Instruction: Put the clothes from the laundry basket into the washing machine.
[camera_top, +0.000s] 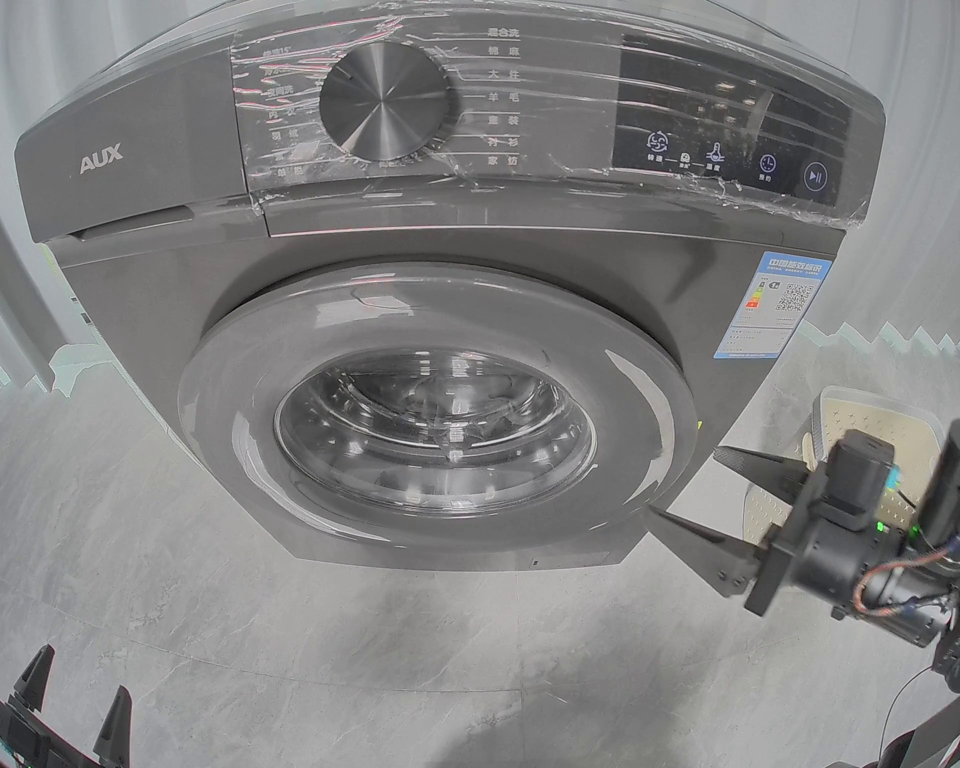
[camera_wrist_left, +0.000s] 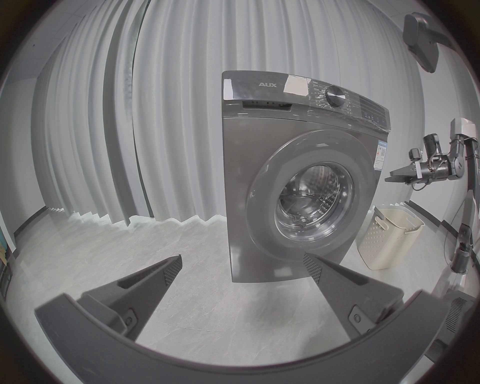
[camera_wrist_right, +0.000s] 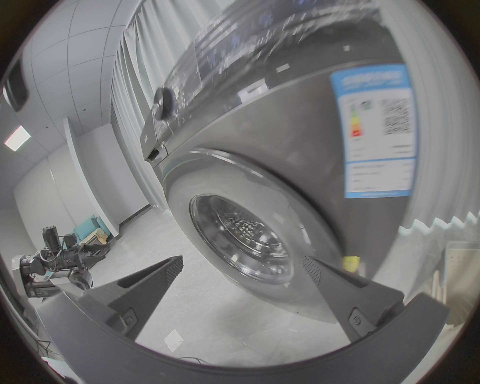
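Observation:
The grey washing machine (camera_top: 440, 300) stands straight ahead with its round glass door (camera_top: 435, 425) shut; through the glass only the bare metal drum shows. The cream laundry basket (camera_wrist_left: 392, 237) stands on the floor at the machine's right side, partly hidden behind my right arm in the head view (camera_top: 880, 430); its contents are hidden. My right gripper (camera_top: 685, 485) hangs open and empty close to the door's right rim, pointing at the machine (camera_wrist_right: 280, 165). My left gripper (camera_top: 75, 690) is open and empty, low at the front left, well back from the machine (camera_wrist_left: 300, 170).
Pale marble-look floor (camera_top: 300, 620) spreads in front of the machine with free room. White pleated curtains (camera_wrist_left: 150, 110) hang behind and to the left of it.

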